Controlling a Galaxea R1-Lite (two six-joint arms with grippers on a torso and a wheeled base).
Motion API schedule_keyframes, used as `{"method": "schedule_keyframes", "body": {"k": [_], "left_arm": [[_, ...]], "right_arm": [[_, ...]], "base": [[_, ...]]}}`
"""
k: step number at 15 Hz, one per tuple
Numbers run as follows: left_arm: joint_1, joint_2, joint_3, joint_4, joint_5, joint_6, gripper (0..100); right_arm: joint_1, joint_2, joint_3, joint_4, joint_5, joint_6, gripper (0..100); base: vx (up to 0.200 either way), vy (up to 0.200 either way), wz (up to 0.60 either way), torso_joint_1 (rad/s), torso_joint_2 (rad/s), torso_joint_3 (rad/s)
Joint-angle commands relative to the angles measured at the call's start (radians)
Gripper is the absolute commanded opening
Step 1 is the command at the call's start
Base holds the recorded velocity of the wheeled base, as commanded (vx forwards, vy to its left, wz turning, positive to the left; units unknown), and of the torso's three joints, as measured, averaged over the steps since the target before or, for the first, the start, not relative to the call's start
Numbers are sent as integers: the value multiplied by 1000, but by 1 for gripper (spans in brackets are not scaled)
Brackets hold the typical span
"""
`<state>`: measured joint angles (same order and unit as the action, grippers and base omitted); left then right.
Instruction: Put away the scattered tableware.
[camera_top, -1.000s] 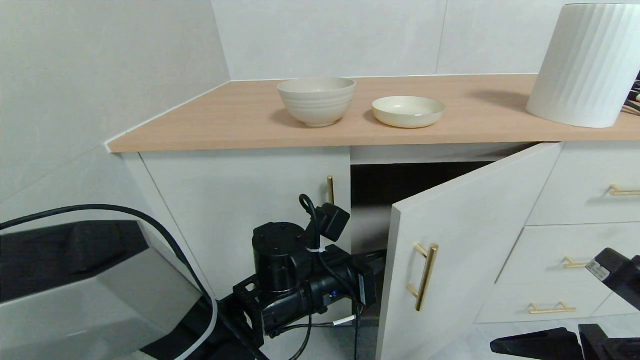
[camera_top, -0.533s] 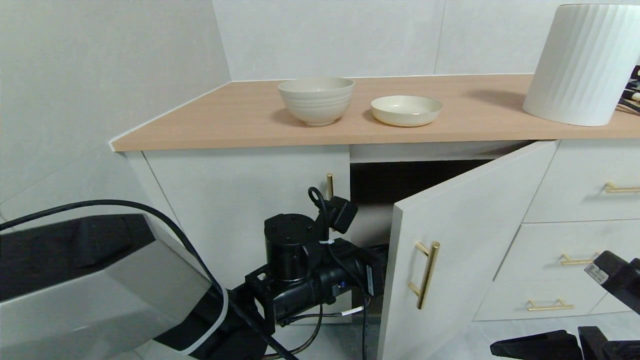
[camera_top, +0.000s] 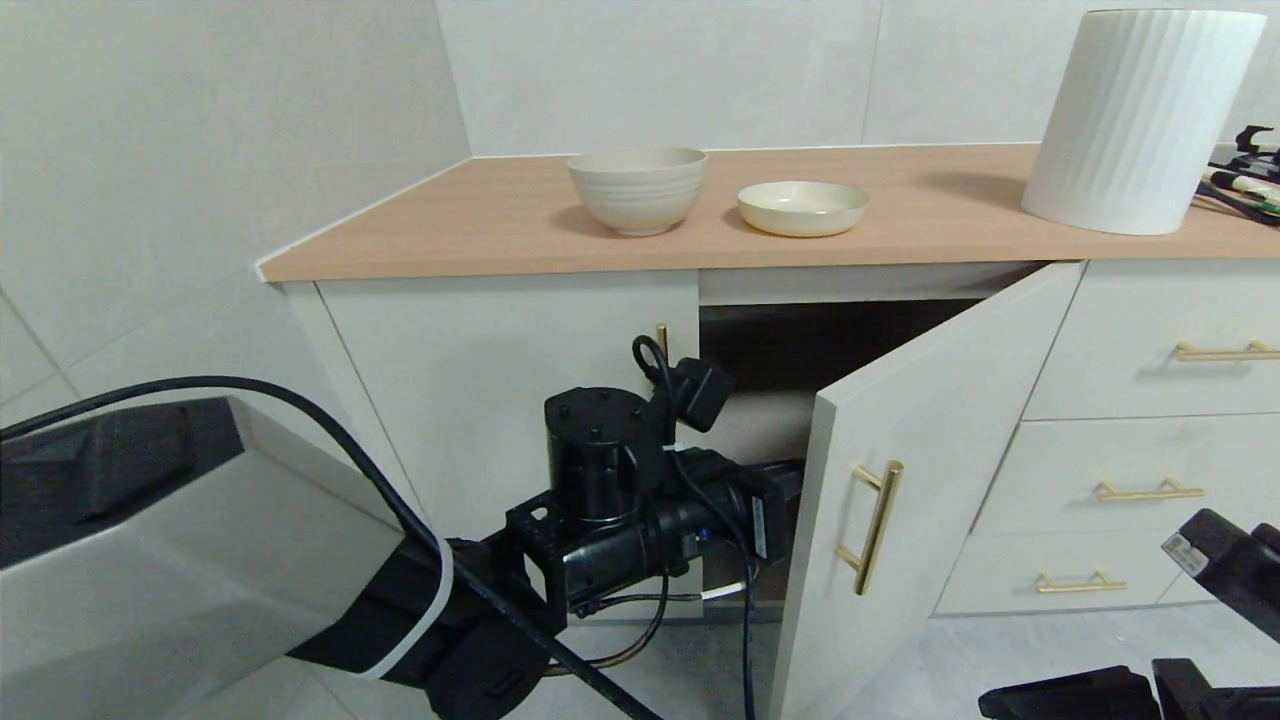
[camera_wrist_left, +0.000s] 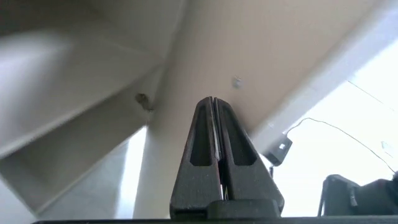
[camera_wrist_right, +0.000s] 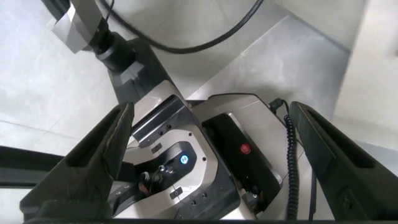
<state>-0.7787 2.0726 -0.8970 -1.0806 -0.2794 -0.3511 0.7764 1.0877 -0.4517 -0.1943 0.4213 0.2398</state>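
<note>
At the lower right of the head view the right gripper (camera_wrist_right: 211, 107) is hanging low over the floor, its jaws spread wide apart and holding nothing. Left of it, at lower centre, the left gripper (camera_wrist_left: 212, 102) is sitting in the gap behind the half-open cabinet door (camera_top: 930, 450), its jaws pressed together on nothing and its tip pointing at a pale panel that looks like the door's inner face. Whether it is touching that panel cannot be told.

The step in hand is probably swinging this door wider. Doing it well means pushing with the flat of the closed fingers against the inner face, well out from the hinge. The push should follow the door's arc so the tip is not sliding off the edge or snagging the brass handle (camera_top: 873, 527). The opening needs to end up wide enough for a loaded arm to pass.

Farther back, on the wooden counter (camera_top: 480, 235) at upper centre, the tableware is waiting. A ribbed bowl (camera_top: 637, 188) and a shallow dish (camera_top: 802, 207) are standing upright, near each other but apart. At upper right a white fluted container (camera_top: 1140, 120) is standing.
</note>
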Motion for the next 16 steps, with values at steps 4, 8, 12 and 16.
{"method": "schedule_keyframes", "body": {"k": [4, 8, 12, 16], "left_arm": [[3, 20, -45, 21, 9, 0, 0], [1, 64, -143, 94, 69, 1, 0], [-34, 75, -180, 131, 132, 4, 0], [-271, -34, -109, 100, 124, 18, 0]], "right_arm": [[9, 3, 5, -1, 1, 0, 100], [9, 3, 5, -1, 1, 0, 100], [9, 3, 5, -1, 1, 0, 100], [44, -54, 24, -5, 14, -10, 100]], "base": [[0, 0, 0, 0, 0, 0], [0, 0, 0, 0, 0, 0], [0, 0, 0, 0, 0, 0], [0, 0, 0, 0, 0, 0]]}}
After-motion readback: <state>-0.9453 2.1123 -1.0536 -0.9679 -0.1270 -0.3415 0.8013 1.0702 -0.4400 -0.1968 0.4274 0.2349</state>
